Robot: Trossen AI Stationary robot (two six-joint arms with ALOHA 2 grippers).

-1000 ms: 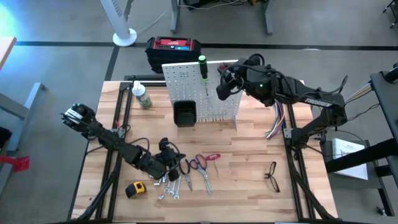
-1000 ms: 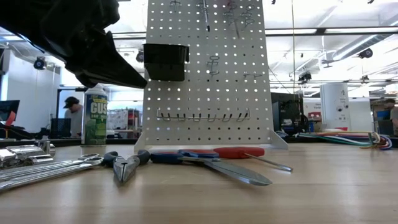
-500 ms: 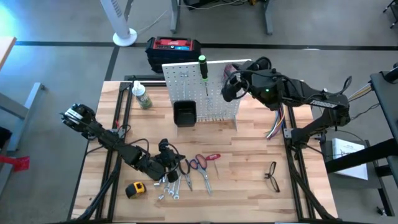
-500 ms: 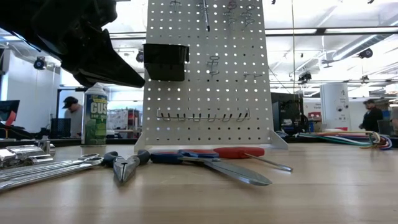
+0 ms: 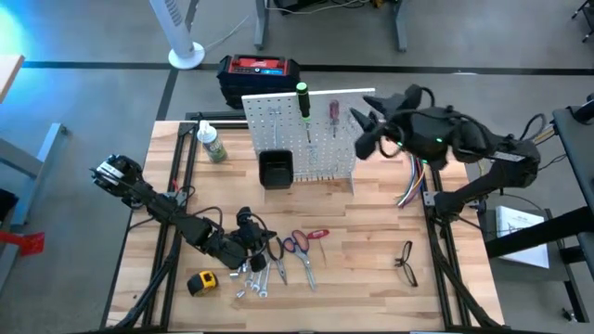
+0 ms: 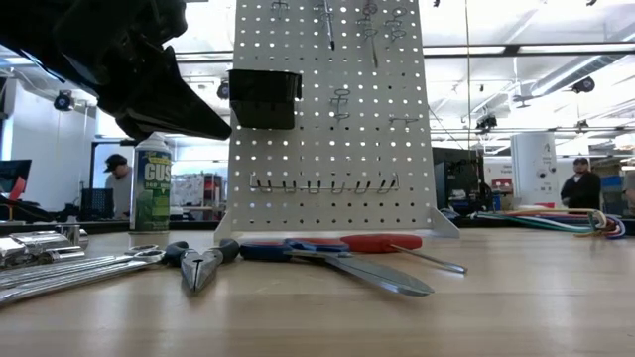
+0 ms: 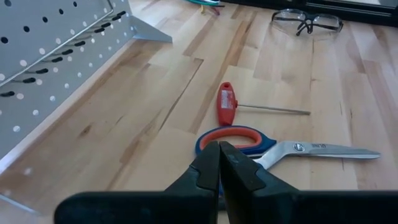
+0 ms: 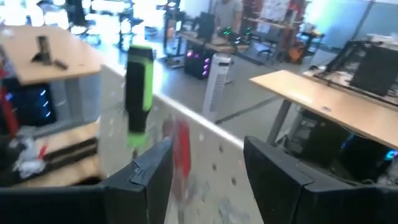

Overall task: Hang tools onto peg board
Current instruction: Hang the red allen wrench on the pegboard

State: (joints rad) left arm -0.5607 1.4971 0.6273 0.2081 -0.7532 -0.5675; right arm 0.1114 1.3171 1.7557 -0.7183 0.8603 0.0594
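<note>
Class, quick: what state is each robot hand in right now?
Left hand: closed, holding nothing, low over the scissors.
Right hand: open, empty, near the peg board.

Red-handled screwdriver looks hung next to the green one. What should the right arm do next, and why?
Probably draw the right gripper clear of the white peg board and go for another tool: its fingers are open and empty, and the red-handled screwdriver hangs on the board beside the green-handled screwdriver. The black-framed glasses lie nearest on its side.

high: overhead | low: table-level | both: peg board (image 5: 302, 139)
</note>
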